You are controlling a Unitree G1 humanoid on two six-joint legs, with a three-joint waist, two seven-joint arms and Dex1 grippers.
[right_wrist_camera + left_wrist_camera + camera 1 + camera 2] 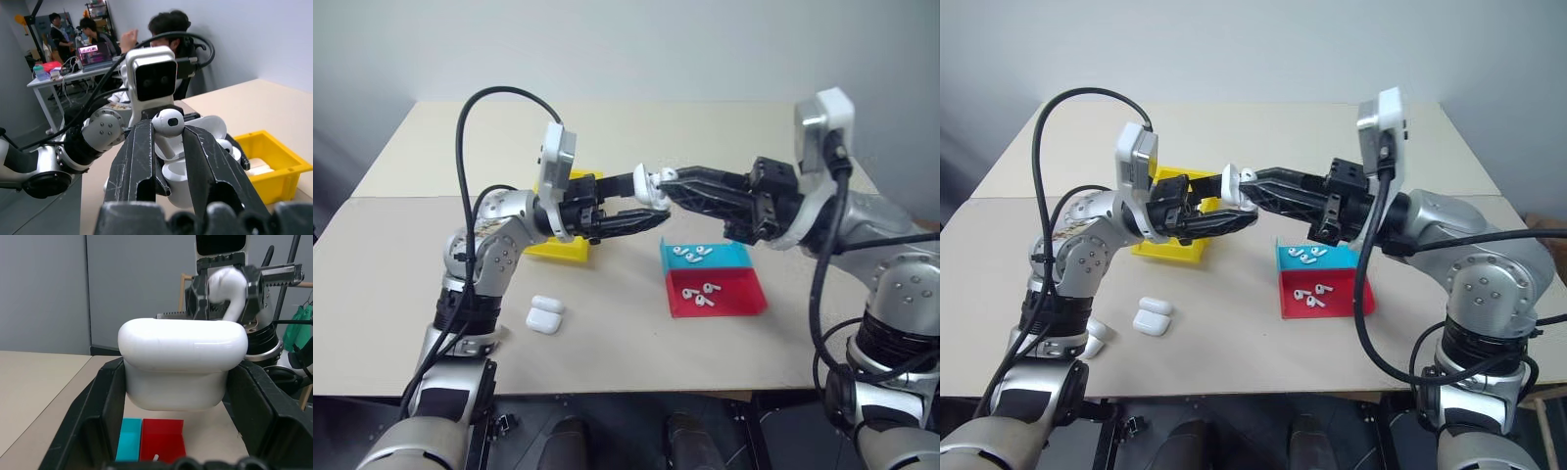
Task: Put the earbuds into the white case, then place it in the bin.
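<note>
From the head, the two grippers meet in mid-air above the table (607, 323), and the crowding of black fingers there makes the small parts hard to separate. The left gripper (651, 201) is clamped on the white case (649, 183), of which little more than a white edge shows between its fingers; the right gripper (668, 179) comes in from the opposite side and pinches an earbud (667, 174) right at the case, though contact between bud and case cannot be judged from here. The bin (570, 245) sits below and behind the left gripper, largely hidden by that arm. Below the right gripper lie a blue tray (729, 257) and a red tray (744, 299), each with loose earbuds, and two spare cases (545, 314) lie near the left forearm. In the left wrist view the case (183, 364) sits tight between the two fingers, its open lid facing the camera and hiding the interior; the earbud (229, 289) hangs just past the lid, held in the right gripper (226, 286). In the right wrist view the fingers close on the earbud (167, 123) directly over the open case (195, 147), whose lower half is cut off by them; the bin (266, 161) lies beyond, off to one side, holding more white pieces too partly seen to name. People sit at a desk in the background.
</note>
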